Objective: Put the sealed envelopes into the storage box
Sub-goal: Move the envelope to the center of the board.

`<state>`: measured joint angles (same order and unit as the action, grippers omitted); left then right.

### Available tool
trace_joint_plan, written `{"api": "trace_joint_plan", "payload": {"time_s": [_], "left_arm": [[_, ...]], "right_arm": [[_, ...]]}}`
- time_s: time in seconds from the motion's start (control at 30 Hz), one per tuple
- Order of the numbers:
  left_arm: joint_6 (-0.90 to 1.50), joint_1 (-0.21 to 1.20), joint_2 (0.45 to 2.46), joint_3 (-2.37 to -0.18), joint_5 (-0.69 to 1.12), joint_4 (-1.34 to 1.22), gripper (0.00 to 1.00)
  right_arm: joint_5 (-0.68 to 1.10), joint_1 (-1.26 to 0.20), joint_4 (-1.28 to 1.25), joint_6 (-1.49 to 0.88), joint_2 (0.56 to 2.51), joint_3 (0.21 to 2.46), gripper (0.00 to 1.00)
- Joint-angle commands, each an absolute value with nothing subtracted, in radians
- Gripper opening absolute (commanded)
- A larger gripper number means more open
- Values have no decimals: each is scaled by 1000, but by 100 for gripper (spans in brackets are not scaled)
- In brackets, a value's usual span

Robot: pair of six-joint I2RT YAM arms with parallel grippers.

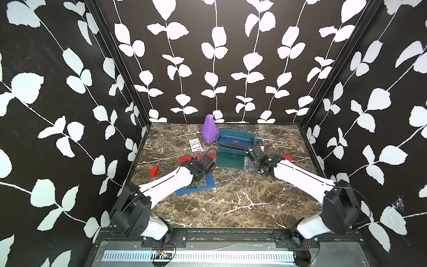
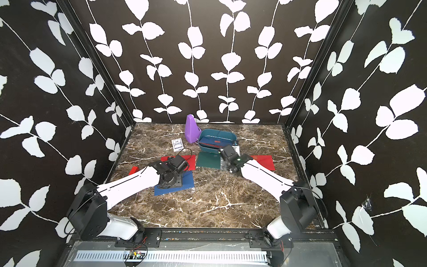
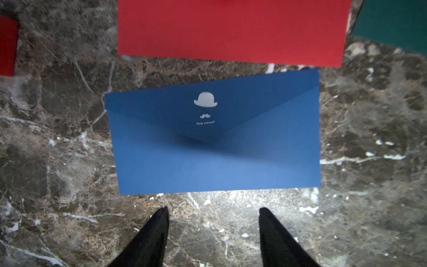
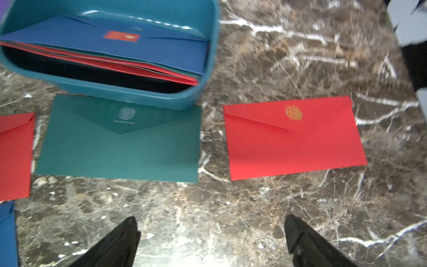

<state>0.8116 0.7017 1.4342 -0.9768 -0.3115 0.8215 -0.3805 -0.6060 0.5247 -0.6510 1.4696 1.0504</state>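
The teal storage box [image 1: 231, 150] [image 4: 129, 98] stands at the back of the marble table and holds several sealed envelopes, a blue one [image 4: 161, 50] on top. On the table lie a green envelope [image 1: 227, 160] [image 4: 120, 150], a red envelope [image 4: 293, 138] to its right, another red envelope [image 3: 231, 32] at the left and a blue envelope [image 3: 215, 157] with a hat emblem. My left gripper [image 1: 196, 182] [image 3: 213, 210] hangs open over the blue envelope's near edge. My right gripper [image 1: 248, 163] [image 4: 210, 217] is open above bare marble in front of the green envelope. Neither holds anything.
A purple pyramid-shaped object [image 1: 209, 130] stands against the box's left end. A small white card pack [image 1: 194, 145] lies left of it. A small red block [image 1: 154, 171] sits near the left wall. Patterned walls close in the table on three sides.
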Motion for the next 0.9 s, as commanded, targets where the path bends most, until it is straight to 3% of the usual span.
{"api": "trace_joint_plan", "payload": {"time_s": [0.0, 0.13, 0.4, 0.87], "left_arm": [[778, 658, 1448, -999, -374, 813, 65], [742, 632, 1520, -1032, -430, 844, 65], [677, 602, 1622, -963, -330, 671, 60], [665, 645, 1766, -970, -135, 707, 59]], "right_arm": [[-267, -582, 451, -653, 1424, 1004, 99], [-157, -594, 494, -611, 1491, 1069, 95], [-92, -688, 470, -623, 1543, 1110, 92], [-46, -715, 506, -659, 1506, 1116, 96]]}}
